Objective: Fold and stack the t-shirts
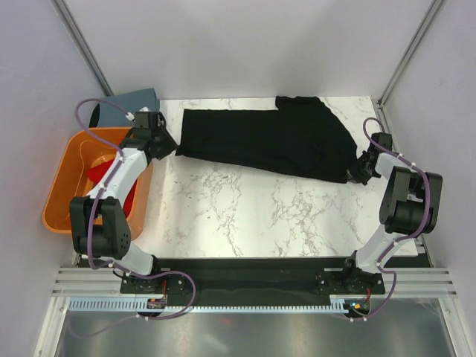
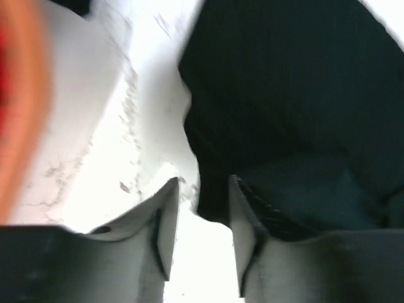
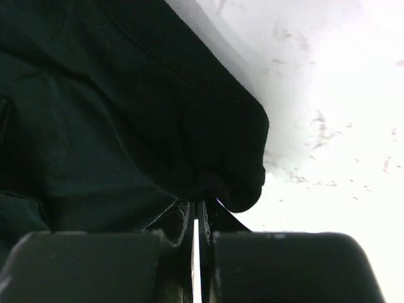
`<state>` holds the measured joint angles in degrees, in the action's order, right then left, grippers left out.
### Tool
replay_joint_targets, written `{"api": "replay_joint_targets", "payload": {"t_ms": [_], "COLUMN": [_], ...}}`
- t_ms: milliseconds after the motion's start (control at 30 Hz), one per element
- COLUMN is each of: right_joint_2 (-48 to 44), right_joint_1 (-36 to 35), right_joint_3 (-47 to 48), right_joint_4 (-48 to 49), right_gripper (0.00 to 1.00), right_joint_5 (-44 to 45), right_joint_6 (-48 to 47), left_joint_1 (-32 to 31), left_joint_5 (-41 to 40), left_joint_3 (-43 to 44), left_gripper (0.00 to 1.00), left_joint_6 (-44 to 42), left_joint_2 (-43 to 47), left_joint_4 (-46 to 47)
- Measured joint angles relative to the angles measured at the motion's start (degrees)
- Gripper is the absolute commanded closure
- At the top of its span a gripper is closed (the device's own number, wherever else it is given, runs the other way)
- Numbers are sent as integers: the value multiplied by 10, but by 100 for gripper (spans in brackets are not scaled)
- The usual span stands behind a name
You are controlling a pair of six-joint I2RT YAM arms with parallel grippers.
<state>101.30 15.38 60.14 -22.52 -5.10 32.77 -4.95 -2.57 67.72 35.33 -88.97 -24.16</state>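
Observation:
A black t-shirt (image 1: 271, 138) lies spread across the far half of the marble table. My left gripper (image 1: 168, 143) is at the shirt's left corner with its jaws open; in the left wrist view the corner of the black shirt (image 2: 290, 107) lies just beyond the fingertips, and the gripper (image 2: 202, 186) holds nothing. My right gripper (image 1: 355, 172) is shut on the shirt's near right corner; in the right wrist view the gripper (image 3: 199, 205) pinches a bunched fold of the black cloth (image 3: 126, 113).
An orange bin (image 1: 68, 175) with a red garment (image 1: 111, 182) inside stands off the table's left edge, under the left arm. A grey-blue cloth (image 1: 130, 100) lies at the far left corner. Walls and frame posts close in the back and sides.

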Motion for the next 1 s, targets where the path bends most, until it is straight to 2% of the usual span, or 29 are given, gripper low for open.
{"api": "replay_joint_targets", "payload": {"t_ms": [33,100,333,500,667,867,1000], "right_joint_2": [-1,-4,-16,-16,-16,-16,-16], "right_joint_1": [1,6,22,22,23,23,23], "right_joint_3": [0,0,0,-1,-9,-13,-13], "right_joint_4": [-2,-4,-11,-10,-10,-7,-6], "right_gripper": [100,100,100,100,100,100,100], "right_joint_5": [2,11,24,21,19,15,12], "right_joint_6": [0,0,0,-1,-2,-3,-5], "left_joint_1": [10,28,31,-32,-99,-130,-130], "left_joint_5": [0,-4,-7,-17,-19,-41,-77], "left_joint_3": [9,18,-14,-82,-154,-166,-166], "left_gripper": [45,42,41,41,46,49,61], "left_joint_6": [0,0,1,5,14,17,16], "left_joint_2": [6,12,23,51,67,39,13], "left_joint_4": [-5,-12,-40,-38,-15,9,29]}}
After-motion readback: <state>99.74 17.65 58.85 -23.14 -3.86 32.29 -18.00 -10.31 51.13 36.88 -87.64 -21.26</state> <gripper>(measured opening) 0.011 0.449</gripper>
